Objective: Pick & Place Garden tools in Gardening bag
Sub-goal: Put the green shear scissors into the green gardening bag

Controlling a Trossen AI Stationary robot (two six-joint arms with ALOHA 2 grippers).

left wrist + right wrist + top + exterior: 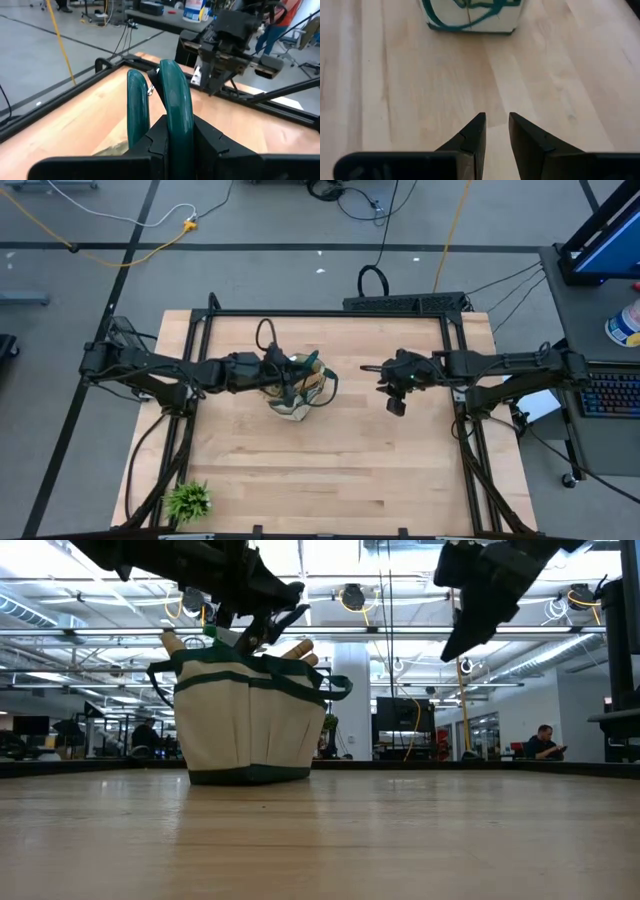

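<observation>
We saw the bag (pixel 297 388) standing upright on the desk (pixel 330 470), toward its left-centre part in the high view. Wooden tool handles (pixel 300 648) stuck up out of its mouth in the low view.

The left pincer (pixel 281 372) was over the bag's mouth. In its wrist view its fingers (pixel 150 145) were closed on one of a hand tool's green handles (pixel 176 110), which rose between them; the second green handle (pixel 137 107) stood just beside it, free of the fingers.

The right pincer (pixel 368 369) was raised above the desk, to the right of the bag and apart from it. In its wrist view its fingers (pixel 472 137) stood slightly parted with only bare wood showing between them, holding nothing, and the bag's lower wall (pixel 470 20) with a drooping green strap lay farther off.

A small leafy plant (pixel 187 500) sat at the desk's near left corner, well apart from the bag.

In the low view, a person (pixel 543 743) sat far off in the room behind the desk.
</observation>
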